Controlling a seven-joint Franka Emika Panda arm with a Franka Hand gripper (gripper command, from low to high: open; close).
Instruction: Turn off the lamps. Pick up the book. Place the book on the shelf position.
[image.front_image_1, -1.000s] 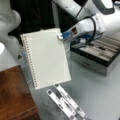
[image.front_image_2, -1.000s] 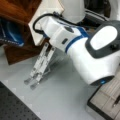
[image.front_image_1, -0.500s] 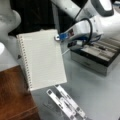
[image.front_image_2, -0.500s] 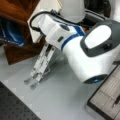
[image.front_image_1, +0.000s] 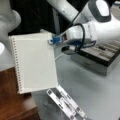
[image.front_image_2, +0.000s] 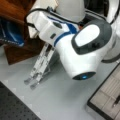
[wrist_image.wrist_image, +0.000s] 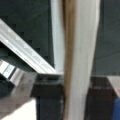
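White spiral-bound book (image.front_image_1: 35, 65), reddish-brown wood-grain shelf position (image.front_image_1: 12, 100), silvery perforated stand strips (image.front_image_1: 66, 105), grey table (image.front_image_1: 95, 92)

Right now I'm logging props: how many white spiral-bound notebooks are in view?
1. The large white spiral-bound notebook hangs upright in the tool, which is shut on its top right corner, above the dark reddish-brown wooden board. Others may be hidden behind the arm.

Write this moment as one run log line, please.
gripper: shut on book | book: lifted, upright, spiral edge at a front view's left | below: wood board, metal stand
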